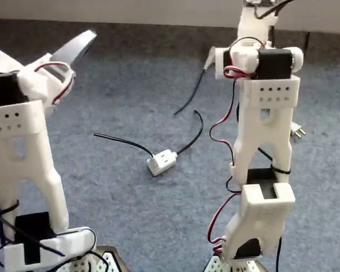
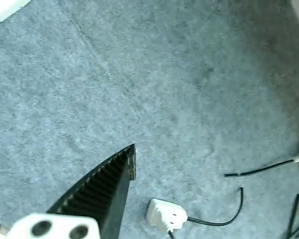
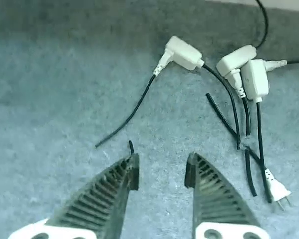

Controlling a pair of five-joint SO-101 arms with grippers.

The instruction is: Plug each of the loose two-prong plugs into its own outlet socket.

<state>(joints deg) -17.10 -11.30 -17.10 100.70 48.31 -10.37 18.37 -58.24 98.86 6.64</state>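
A white outlet socket (image 1: 161, 162) on short black cords lies on the grey carpet between the two arms, and it is also below my left finger (image 2: 109, 184) as socket (image 2: 165, 215). My left gripper (image 1: 68, 56) is raised at the left, open and empty. My right gripper (image 3: 161, 172) hovers open over bare carpet. Beyond it lie three white sockets (image 3: 184, 54), (image 3: 236, 60), (image 3: 254, 79) with black cords. A loose two-prong plug (image 3: 276, 190) lies beside the right arm, also seen as plug (image 1: 298, 131).
Loose black cord ends (image 3: 124, 119) trail across the carpet. Another white block (image 2: 5, 7) sits at the edge of the left wrist view. The right arm's white links (image 1: 266, 141) stand over the right side of the carpet.
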